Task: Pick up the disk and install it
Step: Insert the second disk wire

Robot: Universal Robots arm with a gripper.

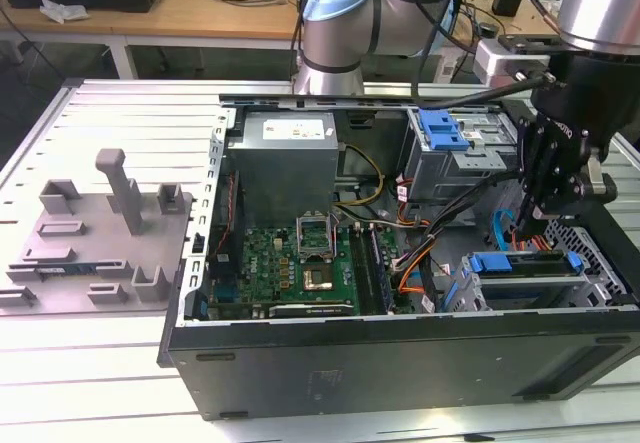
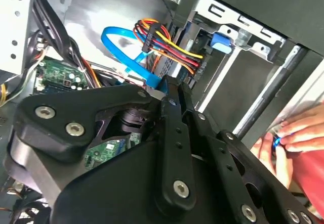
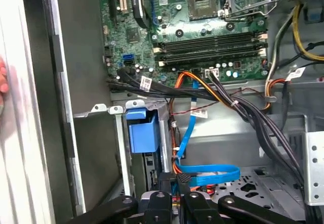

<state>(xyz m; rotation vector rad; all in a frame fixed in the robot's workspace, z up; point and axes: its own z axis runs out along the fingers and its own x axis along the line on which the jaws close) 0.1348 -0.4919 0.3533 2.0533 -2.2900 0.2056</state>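
Black pincer (image 1: 528,225), whose fingers are nearly closed, hangs inside the open computer case (image 1: 400,363), at twelve o'clock of the disk (image 1: 525,275) seated in its bay.

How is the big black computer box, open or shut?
Open. The computer box has no side cover on, so the green circuit board and coloured cables inside show.
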